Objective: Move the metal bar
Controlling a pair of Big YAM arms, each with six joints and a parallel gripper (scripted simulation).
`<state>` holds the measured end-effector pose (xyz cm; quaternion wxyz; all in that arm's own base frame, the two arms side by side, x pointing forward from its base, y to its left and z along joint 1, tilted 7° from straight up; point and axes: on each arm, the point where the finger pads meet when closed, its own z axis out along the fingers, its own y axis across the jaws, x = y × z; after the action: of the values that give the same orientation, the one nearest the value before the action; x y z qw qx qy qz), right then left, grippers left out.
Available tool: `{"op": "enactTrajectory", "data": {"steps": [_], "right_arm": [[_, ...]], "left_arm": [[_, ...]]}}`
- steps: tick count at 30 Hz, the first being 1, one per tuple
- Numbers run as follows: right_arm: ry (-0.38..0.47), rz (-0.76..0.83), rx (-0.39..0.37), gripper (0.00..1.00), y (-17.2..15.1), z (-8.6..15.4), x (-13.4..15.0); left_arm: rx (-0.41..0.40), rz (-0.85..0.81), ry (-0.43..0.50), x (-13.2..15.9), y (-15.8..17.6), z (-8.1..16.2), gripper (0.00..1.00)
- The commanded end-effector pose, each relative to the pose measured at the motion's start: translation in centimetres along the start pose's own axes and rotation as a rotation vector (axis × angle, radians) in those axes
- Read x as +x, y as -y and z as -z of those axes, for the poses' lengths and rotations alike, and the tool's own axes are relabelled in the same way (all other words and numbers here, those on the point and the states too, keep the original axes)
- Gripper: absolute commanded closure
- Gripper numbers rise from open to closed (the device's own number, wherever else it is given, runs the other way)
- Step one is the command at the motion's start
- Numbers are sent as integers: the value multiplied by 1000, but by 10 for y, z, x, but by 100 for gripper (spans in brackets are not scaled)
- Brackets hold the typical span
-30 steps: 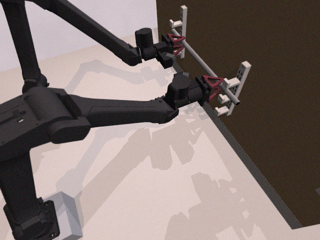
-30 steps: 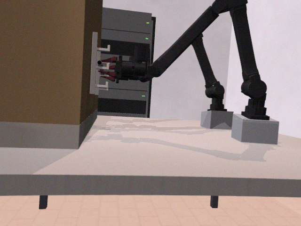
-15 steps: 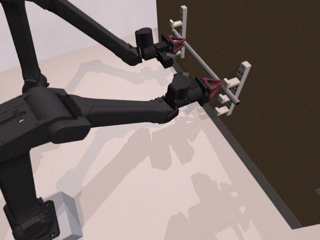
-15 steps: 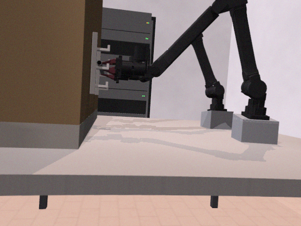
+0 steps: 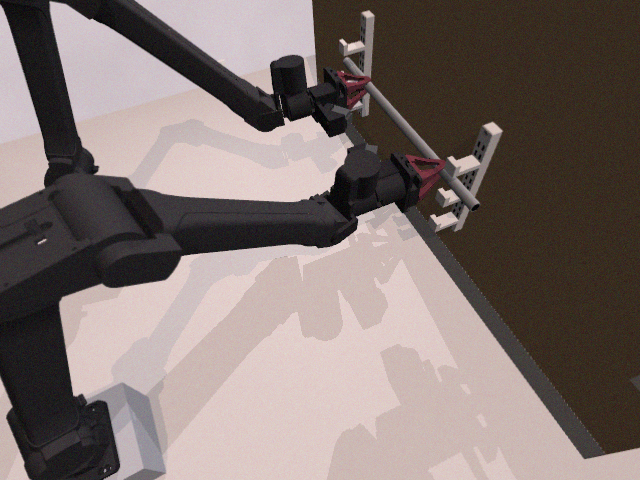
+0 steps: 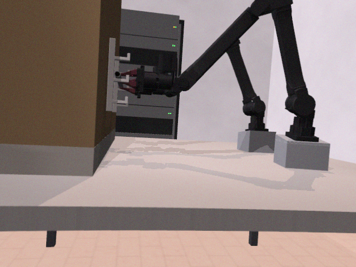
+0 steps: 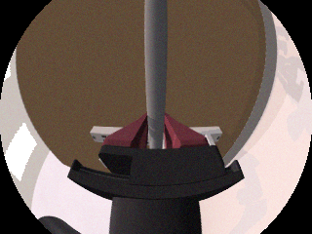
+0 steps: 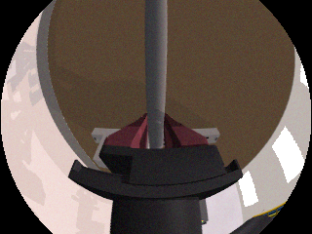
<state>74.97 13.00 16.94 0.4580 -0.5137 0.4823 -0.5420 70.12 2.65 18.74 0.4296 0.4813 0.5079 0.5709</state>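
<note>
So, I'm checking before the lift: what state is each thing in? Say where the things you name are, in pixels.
Metal bar [image 5: 403, 121] [image 6: 117, 74] [image 7: 156, 58] [image 8: 156, 58]: level, just above the middle rack arms; contact with them unclear.
Left tool [image 5: 368, 84] [image 6: 121, 74] [image 7: 156, 117]: shut on the bar.
Right tool [image 5: 442, 168] [image 8: 156, 117]: shut on the bar.
Top pair of rack arms [image 5: 467, 164] [image 6: 123, 58]: not bearing the bar.
Equipment cabinet [image 6: 149, 23]: indicator lights lit.

Dk server cab [image 6: 147, 112] w/ grn LEDs; pale wall [image 6: 221, 94]; tiled flr [image 6: 172, 247].
</note>
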Motion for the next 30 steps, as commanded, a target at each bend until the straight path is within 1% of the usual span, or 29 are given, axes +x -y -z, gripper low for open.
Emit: {"op": "enactTrajectory", "data": {"steps": [1,30], "right_arm": [[-12,-27,71,100,40,-17,5],[-12,-27,71,100,40,-12,5]], "left_arm": [[-37,6,-9,5,-20,-13,100],[-37,6,-9,5,-20,-9,100]]}}
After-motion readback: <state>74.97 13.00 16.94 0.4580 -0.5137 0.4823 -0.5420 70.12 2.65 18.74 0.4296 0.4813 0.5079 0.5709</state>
